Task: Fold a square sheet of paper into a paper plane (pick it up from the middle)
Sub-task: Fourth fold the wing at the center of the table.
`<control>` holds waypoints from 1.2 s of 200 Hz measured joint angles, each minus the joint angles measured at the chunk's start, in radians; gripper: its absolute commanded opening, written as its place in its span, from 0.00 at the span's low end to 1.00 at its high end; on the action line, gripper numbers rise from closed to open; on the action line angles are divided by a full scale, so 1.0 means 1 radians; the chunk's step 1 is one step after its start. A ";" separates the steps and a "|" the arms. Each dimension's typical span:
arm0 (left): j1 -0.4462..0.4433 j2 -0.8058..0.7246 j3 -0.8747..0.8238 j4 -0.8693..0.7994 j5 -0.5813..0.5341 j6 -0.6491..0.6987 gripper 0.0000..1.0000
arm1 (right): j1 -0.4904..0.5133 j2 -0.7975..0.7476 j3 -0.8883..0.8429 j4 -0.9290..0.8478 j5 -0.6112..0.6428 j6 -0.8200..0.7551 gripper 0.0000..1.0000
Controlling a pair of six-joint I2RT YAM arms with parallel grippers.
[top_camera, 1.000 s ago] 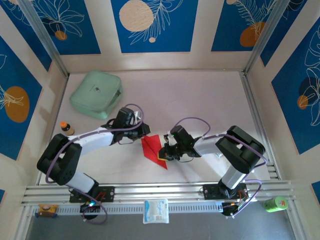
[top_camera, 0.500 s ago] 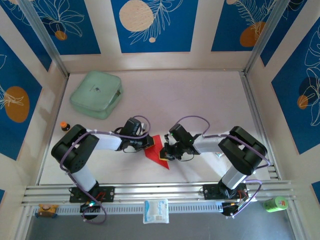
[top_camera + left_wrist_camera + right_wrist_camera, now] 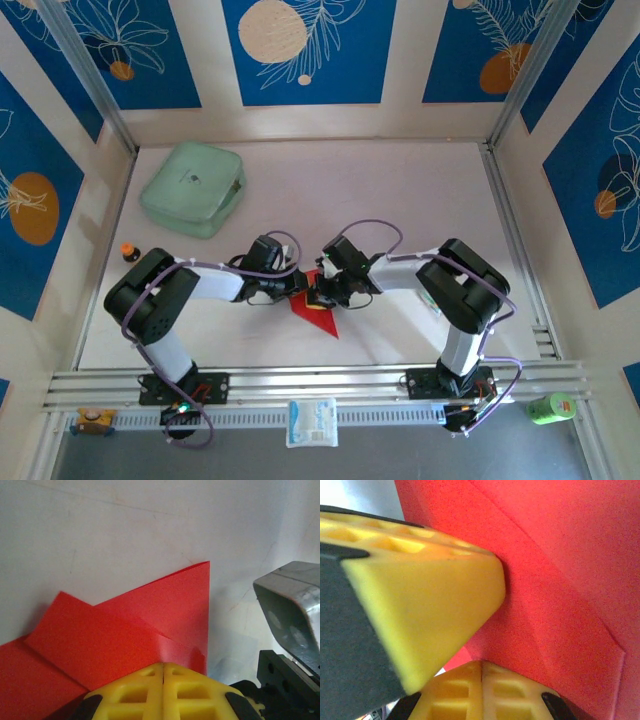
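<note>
Where the two arms meet, nearer the camera than the mint-green case (image 3: pixel 192 188) and to its right, the square sheet of paper (image 3: pixel 326 321), red and creased into overlapping flaps, lies on the tabletop (image 3: pixel 420 190). The left jaws are closed, pads nearly together, at the paper's edge nearer the case; the right jaws are closed too, set against the sheet's far side. Whether either pair pinches paper I cannot tell

Left pincer (image 3: pixel 299 288) and right pincer (image 3: pixel 319 297) closed, meeting over folded red paper (image 3: pixel 326 319), mint-green case (image 3: pixel 192 188) back left
</note>
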 measured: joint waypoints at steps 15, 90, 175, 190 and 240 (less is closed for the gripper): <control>0.001 0.000 -0.001 0.001 0.000 0.000 0.07 | 0.000 -0.014 -0.029 0.033 -0.002 0.000 0.00; 0.014 0.006 -0.006 0.013 0.024 0.000 0.06 | 0.005 -0.229 -0.269 0.046 -0.005 0.016 0.00; 0.016 0.011 -0.008 0.030 0.031 -0.019 0.06 | 0.042 -0.450 -0.423 -0.019 0.026 0.064 0.00; 0.016 0.011 -0.011 0.037 0.031 -0.019 0.06 | 0.042 -0.478 -0.419 -0.053 0.036 0.064 0.02; 0.017 0.011 -0.017 0.050 0.031 -0.027 0.06 | 0.042 -0.530 -0.381 -0.109 0.073 0.099 0.24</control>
